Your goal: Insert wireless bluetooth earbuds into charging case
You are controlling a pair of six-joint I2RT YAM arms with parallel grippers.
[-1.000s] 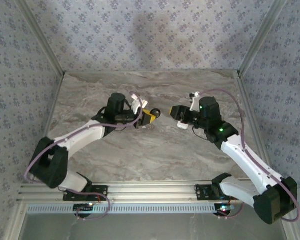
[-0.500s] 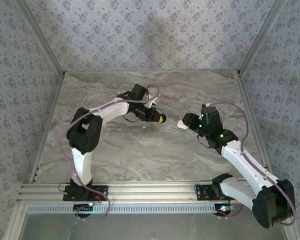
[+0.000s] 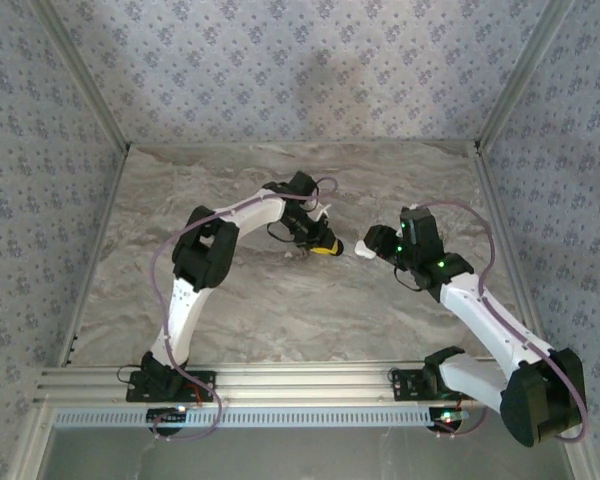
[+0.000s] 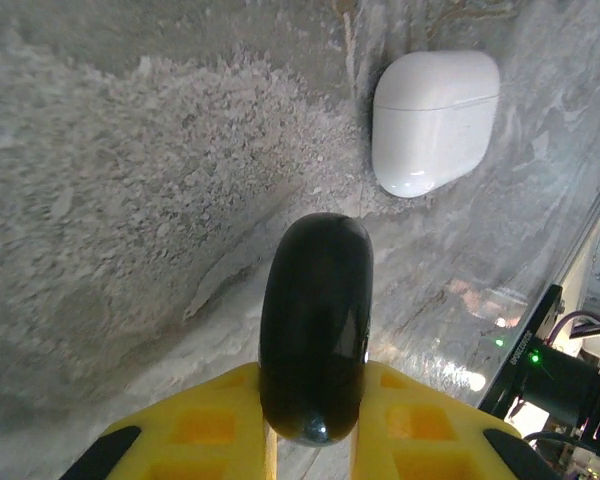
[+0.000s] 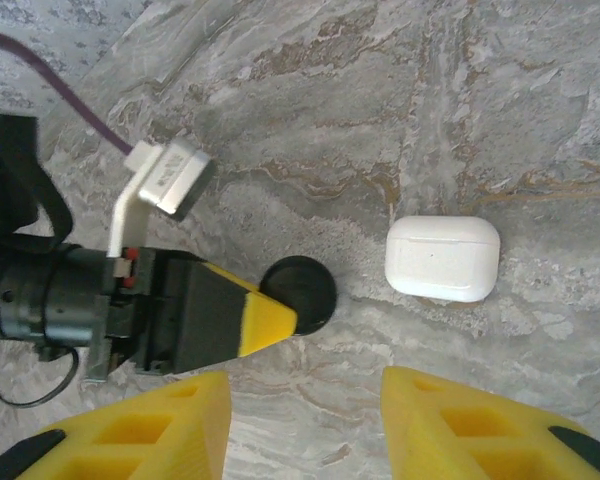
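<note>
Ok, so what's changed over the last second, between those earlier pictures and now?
The left gripper swung rightward toward the charging case, its elbow moving forward and lower, and kept its grip on the black round object. The right gripper drew back a little to the right, off the case, jaws open. The case lies where it was on the table.

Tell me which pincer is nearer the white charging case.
Left. The right pincer hovers open higher up, farther from the charging case; the left pincer, clamping a black round object, sits just short of it.
</note>
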